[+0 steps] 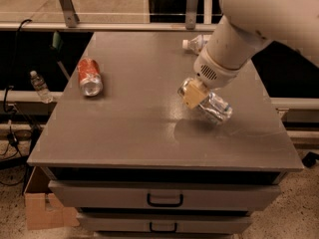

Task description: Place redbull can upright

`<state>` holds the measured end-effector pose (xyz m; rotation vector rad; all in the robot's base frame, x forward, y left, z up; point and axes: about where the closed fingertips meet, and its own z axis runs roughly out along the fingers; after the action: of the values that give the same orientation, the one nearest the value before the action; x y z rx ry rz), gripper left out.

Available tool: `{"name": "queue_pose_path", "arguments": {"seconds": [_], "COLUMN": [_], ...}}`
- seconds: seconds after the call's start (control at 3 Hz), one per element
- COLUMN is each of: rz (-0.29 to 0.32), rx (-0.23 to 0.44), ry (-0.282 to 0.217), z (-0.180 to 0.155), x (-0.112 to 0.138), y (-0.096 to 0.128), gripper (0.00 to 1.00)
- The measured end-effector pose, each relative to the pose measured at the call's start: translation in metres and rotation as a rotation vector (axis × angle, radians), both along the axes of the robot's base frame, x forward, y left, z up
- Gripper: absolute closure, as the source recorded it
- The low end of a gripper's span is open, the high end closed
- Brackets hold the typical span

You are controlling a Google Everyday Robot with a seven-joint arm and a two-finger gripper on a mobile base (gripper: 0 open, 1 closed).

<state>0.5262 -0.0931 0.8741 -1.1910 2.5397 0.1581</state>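
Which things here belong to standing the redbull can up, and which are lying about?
In the job: slim silver dented redbull can, tilted, in the gripper above the grey table.
Lying about: red soda can on its side; clear plastic bottle.
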Motion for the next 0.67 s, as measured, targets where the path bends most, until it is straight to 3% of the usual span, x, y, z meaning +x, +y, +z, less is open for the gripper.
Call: {"name": "queue_pose_path", "arguments": {"seconds": [0.67], "rz": [0.282], "rx": [0.345], "ry": [-0.163], "z": [0.063], "x": [0.029], "y": [0.056], "gripper": [1.00]}}
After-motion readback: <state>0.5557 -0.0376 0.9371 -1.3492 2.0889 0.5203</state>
